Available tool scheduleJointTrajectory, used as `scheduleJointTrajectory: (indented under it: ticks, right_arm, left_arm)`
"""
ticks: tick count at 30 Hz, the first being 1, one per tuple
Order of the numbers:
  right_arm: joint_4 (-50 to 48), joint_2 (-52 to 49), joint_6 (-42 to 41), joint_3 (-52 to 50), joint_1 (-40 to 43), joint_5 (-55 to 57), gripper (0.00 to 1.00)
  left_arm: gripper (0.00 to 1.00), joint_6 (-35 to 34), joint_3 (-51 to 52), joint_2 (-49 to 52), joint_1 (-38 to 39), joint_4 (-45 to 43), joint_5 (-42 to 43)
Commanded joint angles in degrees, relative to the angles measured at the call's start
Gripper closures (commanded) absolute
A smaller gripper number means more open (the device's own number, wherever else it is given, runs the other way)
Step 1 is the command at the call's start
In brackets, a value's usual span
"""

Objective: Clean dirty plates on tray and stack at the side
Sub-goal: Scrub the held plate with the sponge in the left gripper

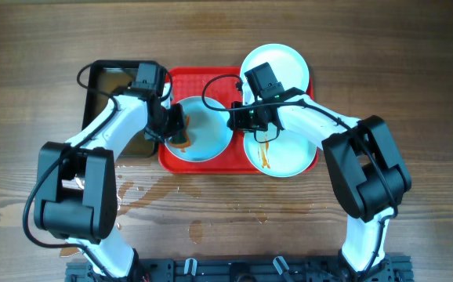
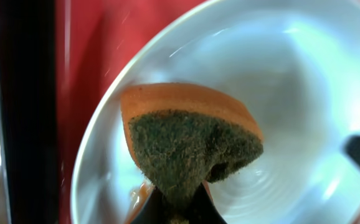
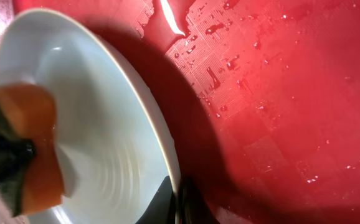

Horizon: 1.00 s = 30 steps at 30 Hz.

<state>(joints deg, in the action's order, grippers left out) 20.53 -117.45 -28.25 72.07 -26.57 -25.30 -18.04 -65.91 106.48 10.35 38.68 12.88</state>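
Note:
A pale plate (image 1: 203, 133) lies on the left half of the red tray (image 1: 211, 77). My left gripper (image 1: 178, 129) is shut on an orange sponge with a dark green scrub face (image 2: 189, 134) and presses it into this plate (image 2: 304, 81). My right gripper (image 1: 238, 117) is shut on the plate's right rim (image 3: 170, 158); the sponge shows at the left of the right wrist view (image 3: 27, 149). A second plate (image 1: 285, 153) with an orange-brown sauce streak sits at the tray's right. A third plate (image 1: 285, 63) lies at the tray's far right corner, partly under the right arm.
A black pan of brownish water (image 1: 109, 82) stands left of the tray. Water puddles (image 1: 156, 192) lie on the wooden table in front of the tray. The tray floor (image 3: 292, 93) is wet with droplets.

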Motion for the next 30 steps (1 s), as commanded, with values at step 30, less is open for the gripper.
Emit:
scheduleJointTrajectory:
  ticks: [30]
  right_arm:
    - [-0.5, -1.0, -0.4, 0.8, 0.0, -1.4, 0.96]
  left_arm:
    - [0.96, -3.1, -0.4, 3.9, 5.1, 5.0, 7.6]
